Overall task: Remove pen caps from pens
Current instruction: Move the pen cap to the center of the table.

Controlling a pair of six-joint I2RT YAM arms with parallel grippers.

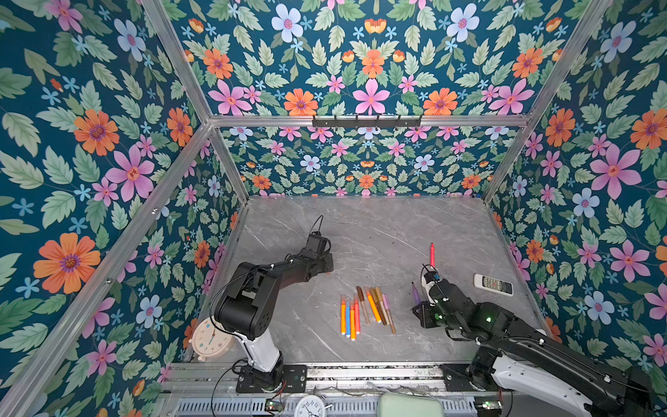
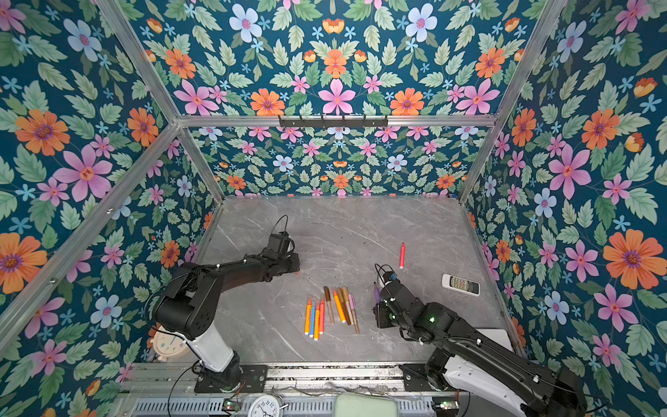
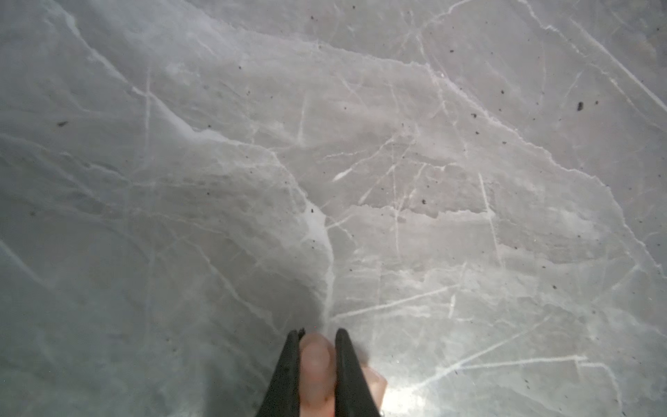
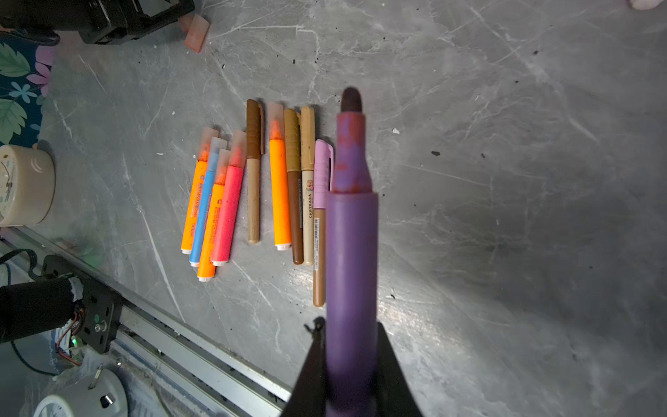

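The right gripper (image 4: 352,335) pinches the barrel of a purple pen (image 4: 352,252) whose dark tip is bare. The left gripper (image 3: 317,335) is pressed onto a blurred, translucent pinkish cap (image 3: 315,364) close over the table (image 3: 469,180). Between the arms, near the front edge, the capped pens (image 1: 366,312) lie in a row. In both top views the wrist hides the left fingertips.

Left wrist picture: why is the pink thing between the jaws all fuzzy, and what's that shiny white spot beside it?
In the left wrist view the pen cap probably sits too close to the lens, so it blurs; the white spot is light glaring off the table. In the right wrist view the same cap looks sharper.
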